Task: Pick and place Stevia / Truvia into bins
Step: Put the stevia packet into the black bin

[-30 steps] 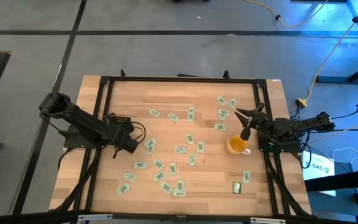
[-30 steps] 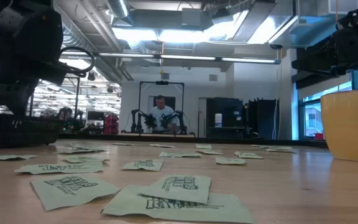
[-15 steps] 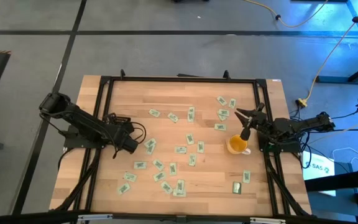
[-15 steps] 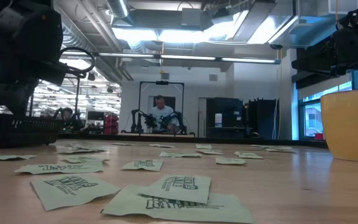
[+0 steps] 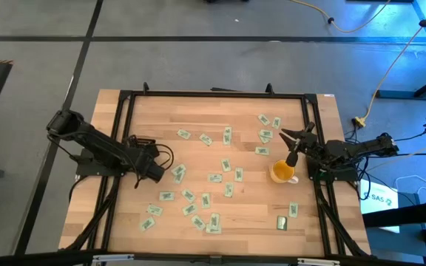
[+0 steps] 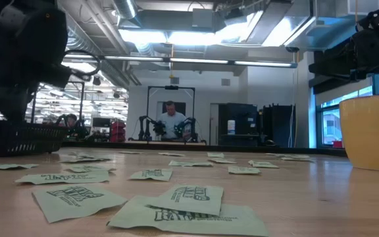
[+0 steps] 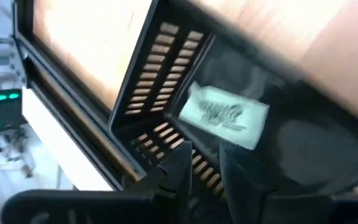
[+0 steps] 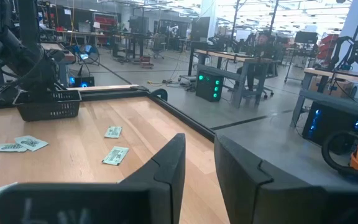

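Compared with the earlier frames, almost nothing is changed on the table (image 5: 146, 111); only the left gripper (image 7: 205, 163) is now parted by a narrow gap and nothing is held in it. It hangs over the black basket (image 7: 166, 81) at the table's left side. One sachet (image 7: 224, 115) is seen lying flat on the basket floor, its long axis across the slotted wall. Many sachets (image 5: 205, 199) are scattered on the wood. The right gripper (image 8: 199, 163) waits slightly open and empty beside a yellow cup (image 5: 282, 172).

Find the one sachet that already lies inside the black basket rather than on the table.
It is the sachet under the left gripper, lying flat on the basket floor; all the others are scattered on the wooden table.
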Robot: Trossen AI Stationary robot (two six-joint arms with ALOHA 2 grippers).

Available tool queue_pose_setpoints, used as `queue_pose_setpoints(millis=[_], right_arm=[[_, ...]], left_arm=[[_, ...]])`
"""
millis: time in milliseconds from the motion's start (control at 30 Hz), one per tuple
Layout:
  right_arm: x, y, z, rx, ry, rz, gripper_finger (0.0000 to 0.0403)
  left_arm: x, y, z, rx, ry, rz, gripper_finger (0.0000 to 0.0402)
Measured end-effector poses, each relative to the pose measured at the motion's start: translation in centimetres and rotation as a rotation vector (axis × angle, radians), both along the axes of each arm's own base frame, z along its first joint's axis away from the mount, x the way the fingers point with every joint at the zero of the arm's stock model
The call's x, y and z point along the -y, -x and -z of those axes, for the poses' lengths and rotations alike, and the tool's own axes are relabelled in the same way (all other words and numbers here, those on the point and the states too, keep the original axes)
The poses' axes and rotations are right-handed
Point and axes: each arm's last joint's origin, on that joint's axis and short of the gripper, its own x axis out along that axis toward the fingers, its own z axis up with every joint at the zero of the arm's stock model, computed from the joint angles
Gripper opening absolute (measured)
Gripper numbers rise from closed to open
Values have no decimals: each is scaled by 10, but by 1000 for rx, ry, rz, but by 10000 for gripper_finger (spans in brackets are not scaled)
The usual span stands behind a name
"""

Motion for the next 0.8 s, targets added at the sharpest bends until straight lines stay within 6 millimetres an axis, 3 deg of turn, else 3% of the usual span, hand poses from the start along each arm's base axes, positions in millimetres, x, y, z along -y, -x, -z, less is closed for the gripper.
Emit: queue_pose_setpoints(millis=[300,500,633,800], right_arm=[[0,0,0,0,0,-1,90],[0,0,0,-1,1,0,90],[0,0,0,-1,1,0,90],[0,0,0,-1,1,-1,90]], left_arm=[[12,-35,-31,155,103,155,63],[26,-59,-26,308,382,397,61],[33,-69,-22,396,479,575,61],[37,-68,-20,386,520,591,62]])
